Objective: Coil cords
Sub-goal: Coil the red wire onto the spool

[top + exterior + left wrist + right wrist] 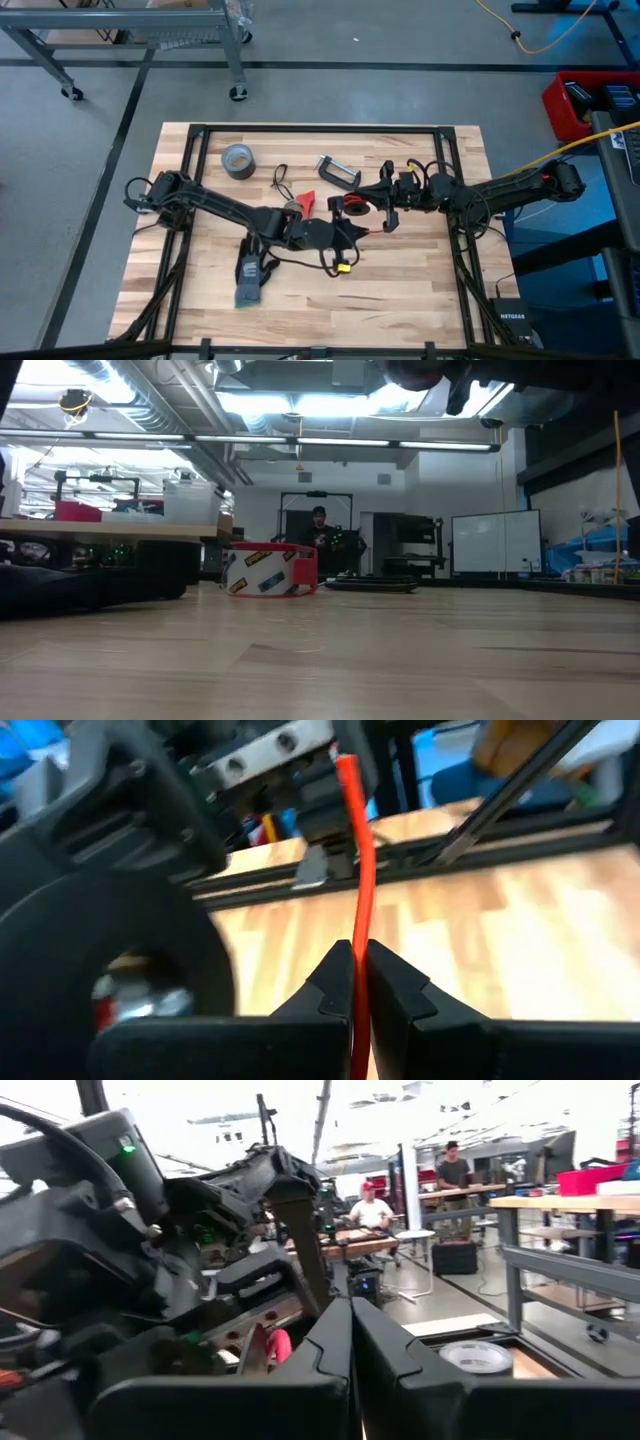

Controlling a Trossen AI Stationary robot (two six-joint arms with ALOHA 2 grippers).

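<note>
Left arm stretched from the left edge toward the middle, left gripper (360, 982) raised there, jaws pinched together on the red cord (357, 860). Right arm reaching in from the right edge, right gripper (350, 1342) just beside the left one, jaws pressed fully together, nothing seen between them.

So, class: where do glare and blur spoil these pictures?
Low view: ceiling lights glare and the near table is soft. Left wrist view: sharp on the red cord pinched by the left gripper, blurred behind. Right wrist view: washed-out bright background.
</note>
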